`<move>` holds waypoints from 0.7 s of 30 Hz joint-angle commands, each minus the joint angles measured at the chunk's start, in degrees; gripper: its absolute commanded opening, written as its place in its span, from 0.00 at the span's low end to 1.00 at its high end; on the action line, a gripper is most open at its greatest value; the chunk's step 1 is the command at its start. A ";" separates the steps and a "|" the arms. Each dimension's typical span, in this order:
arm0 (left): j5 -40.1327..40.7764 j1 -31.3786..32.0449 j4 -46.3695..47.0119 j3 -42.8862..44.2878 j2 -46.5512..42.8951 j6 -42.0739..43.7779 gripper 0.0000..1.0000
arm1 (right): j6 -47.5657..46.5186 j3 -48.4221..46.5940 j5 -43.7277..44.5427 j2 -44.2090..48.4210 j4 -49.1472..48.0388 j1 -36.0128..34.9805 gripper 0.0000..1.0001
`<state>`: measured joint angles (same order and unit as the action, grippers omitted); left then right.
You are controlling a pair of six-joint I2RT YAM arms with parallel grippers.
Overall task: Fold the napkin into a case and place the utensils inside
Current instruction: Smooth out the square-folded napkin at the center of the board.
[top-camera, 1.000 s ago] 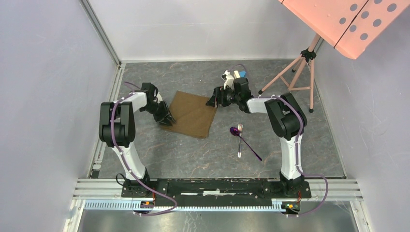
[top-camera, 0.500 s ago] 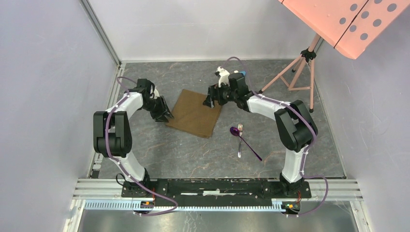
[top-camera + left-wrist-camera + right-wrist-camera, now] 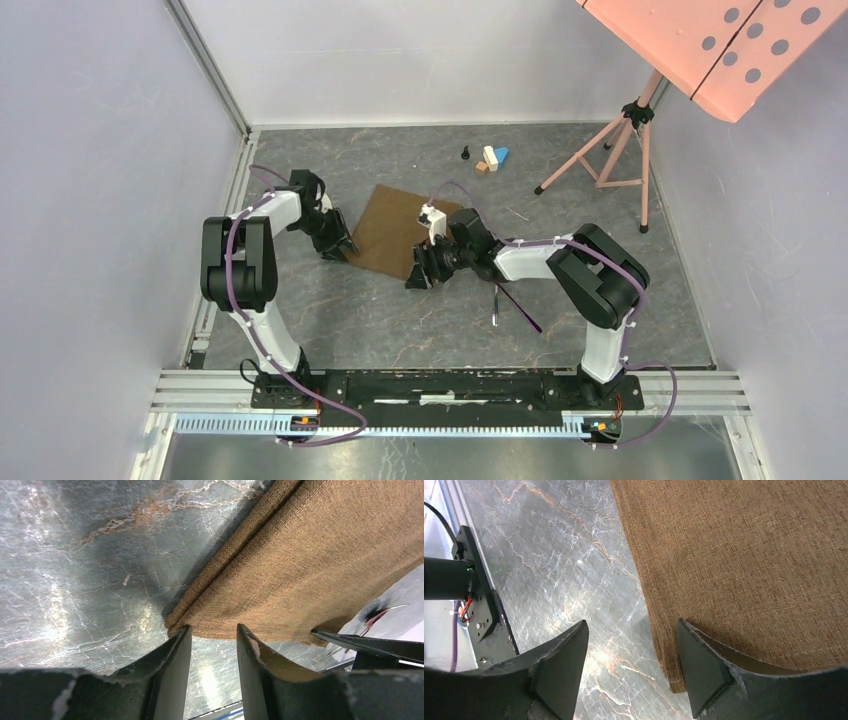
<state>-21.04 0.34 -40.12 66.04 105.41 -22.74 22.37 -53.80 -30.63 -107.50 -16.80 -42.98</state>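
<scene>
The brown napkin [image 3: 392,222] lies flat on the marble table [image 3: 330,320]. In the left wrist view the napkin [image 3: 320,560] shows two layers along its edge. My left gripper [image 3: 340,246] [image 3: 214,629] is open at the cloth's left corner, its tips just over the edge. My right gripper [image 3: 418,276] [image 3: 632,624] is open at the near corner, and the napkin [image 3: 749,555] corner lies between its fingers. The fork [image 3: 495,305] and spoon [image 3: 524,316] handles stick out from under the right arm, their heads hidden. No case is in view.
Small coloured toy blocks [image 3: 490,158] sit at the back of the table. A pink tripod stand [image 3: 600,160] carries a perforated pink board [image 3: 700,40] at the back right. Grey walls close the left, back and right sides, and a metal rail [image 3: 450,385] runs along the near edge.
My right gripper swung from the napkin's far right corner down to its near corner. The left gripper stayed at the left edge and opened slightly. The napkin shifted a little.
</scene>
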 commanded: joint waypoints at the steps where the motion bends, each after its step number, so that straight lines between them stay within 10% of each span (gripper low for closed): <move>1: 4.90 -0.25 0.15 -0.45 1.40 3.22 0.47 | -2.53 5.54 2.35 2.97 -2.02 0.53 0.72; 10: 6.50 -0.09 -0.72 -1.48 -2.40 3.85 0.47 | -2.47 15.10 3.01 14.76 -0.23 0.46 0.72; 21: -0.94 2.70 -1.86 3.51 -9.82 1.89 0.60 | -6.25 2.78 5.84 10.61 2.79 1.67 0.74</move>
<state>-20.27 2.55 -41.65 65.95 98.21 -22.35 19.40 -46.11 -27.57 -93.80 -13.80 -41.08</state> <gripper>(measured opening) 0.539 0.750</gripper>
